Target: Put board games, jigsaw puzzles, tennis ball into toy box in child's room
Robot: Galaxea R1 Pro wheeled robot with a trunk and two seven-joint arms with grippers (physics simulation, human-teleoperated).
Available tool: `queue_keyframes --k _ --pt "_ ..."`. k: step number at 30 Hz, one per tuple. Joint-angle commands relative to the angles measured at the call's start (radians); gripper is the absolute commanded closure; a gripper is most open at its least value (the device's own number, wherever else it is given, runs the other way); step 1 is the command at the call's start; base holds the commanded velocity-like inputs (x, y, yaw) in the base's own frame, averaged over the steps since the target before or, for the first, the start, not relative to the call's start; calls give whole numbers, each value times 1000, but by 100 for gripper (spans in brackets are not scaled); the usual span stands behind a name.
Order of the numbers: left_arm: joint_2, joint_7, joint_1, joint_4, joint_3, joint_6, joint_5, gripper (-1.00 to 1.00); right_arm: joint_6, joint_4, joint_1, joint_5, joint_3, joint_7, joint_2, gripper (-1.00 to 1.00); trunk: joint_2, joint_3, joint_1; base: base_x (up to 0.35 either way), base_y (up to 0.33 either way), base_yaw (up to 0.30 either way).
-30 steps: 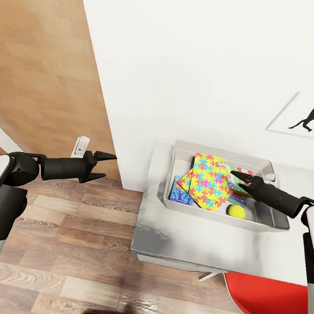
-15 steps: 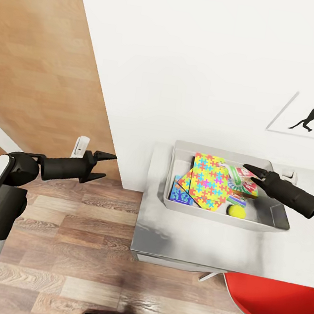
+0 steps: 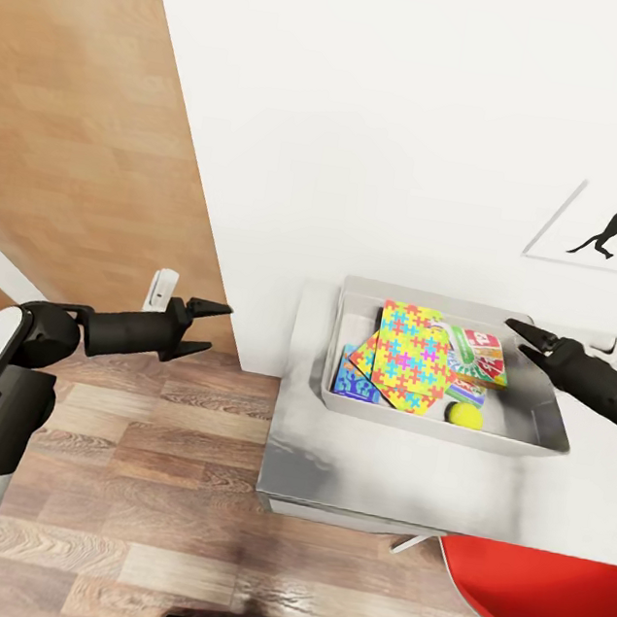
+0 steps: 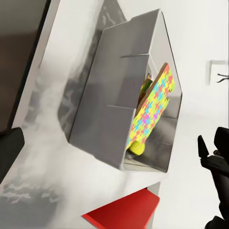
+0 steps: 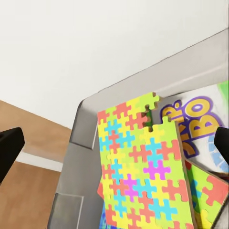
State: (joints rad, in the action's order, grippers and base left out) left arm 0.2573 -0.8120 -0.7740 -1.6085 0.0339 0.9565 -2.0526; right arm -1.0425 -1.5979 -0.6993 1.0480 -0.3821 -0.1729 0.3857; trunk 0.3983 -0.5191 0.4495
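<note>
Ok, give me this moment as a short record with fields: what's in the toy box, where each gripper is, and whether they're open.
toy box: on the table, holding jigsaw puzzles, board games and the tennis ball
right gripper: open, empty, above the box's right end
left gripper: open, empty, over the wood floor left of the table

Blue board game [image 3: 352, 381]: mostly covered by jigsaw puzzles [image 3: 410, 354]. Red chair [image 3: 541, 606]: cut off at lower-right frame edge.
</note>
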Motion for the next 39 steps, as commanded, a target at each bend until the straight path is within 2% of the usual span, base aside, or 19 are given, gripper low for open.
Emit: queue_keyframes --k 1,7,9,10,12,13,15,16,18,19,20,21,23,26,29,39 --pt "-1 -1 0 -1 2 -1 -9 -100 -5 -3 0 -9 -11 -12 5 -100 2 -1 1 0 0 0" --pt "-4 32 10 -1 11 -1 -6 -100 -5 -9 7 -7 -35 -19 35 -100 2 -1 1 0 0 0" --pt "-6 58 20 -1 20 -1 -4 -100 -5 -11 25 -6 -44 -33 67 -100 2 -1 1 0 0 -9" --pt "-6 58 20 -1 20 -1 -4 -100 -5 -11 25 -6 -44 -33 67 -100 2 -1 1 0 0 -13" --pt "-7 79 27 -1 31 -1 -2 -100 -5 -13 52 -6 -50 -63 107 -100 2 1 1 0 0 -29" --pt "-7 79 27 -1 31 -1 -2 -100 -5 -13 52 -6 -50 -63 107 -100 2 2 1 0 0 -34" --pt "-5 94 36 -1 46 -1 0 -100 -5 -14 84 -5 -55 -109 148 -100 2 3 1 0 0 -45" --pt "-5 94 36 -1 46 -1 0 -100 -5 -14 84 -5 -55 -109 148 -100 2 5 1 0 0 -48" --pt "-1 104 50 -1 54 -1 2 -100 -5 -15 124 -5 -60 -167 184 -100 2 7 1 0 0 -52" --pt "-1 104 50 -1 54 -1 2 -100 -5 -15 124 -5 -60 -167 184 -100 2 8 1 0 0 -52" --pt "1 108 57 -1 56 -1 5 -100 -5 -15 146 -5 -65 -199 200 -100 2 9 1 0 0 -46" --pt "1 108 57 -1 56 -1 5 -100 -5 -15 146 -5 -65 -199 200 -100 2 11 1 0 0 -46" --pt "4 115 67 -1 59 0 10 -100 -5 -15 189 -5 -84 -263 228 -100 2 14 1 0 0 -33" --pt "5 118 70 -1 60 0 12 -100 -5 -15 208 -6 -98 -293 241 -100 2 18 1 0 0 -25" --pt "3 125 77 -1 64 4 16 -100 -5 -16 255 -6 -143 -359 271 -100 2 22 1 0 0 -15" --pt "8 139 85 -1 64 7 20 -100 -5 -16 330 -8 -203 -412 294 -100 2 38 1 0 0 -6"
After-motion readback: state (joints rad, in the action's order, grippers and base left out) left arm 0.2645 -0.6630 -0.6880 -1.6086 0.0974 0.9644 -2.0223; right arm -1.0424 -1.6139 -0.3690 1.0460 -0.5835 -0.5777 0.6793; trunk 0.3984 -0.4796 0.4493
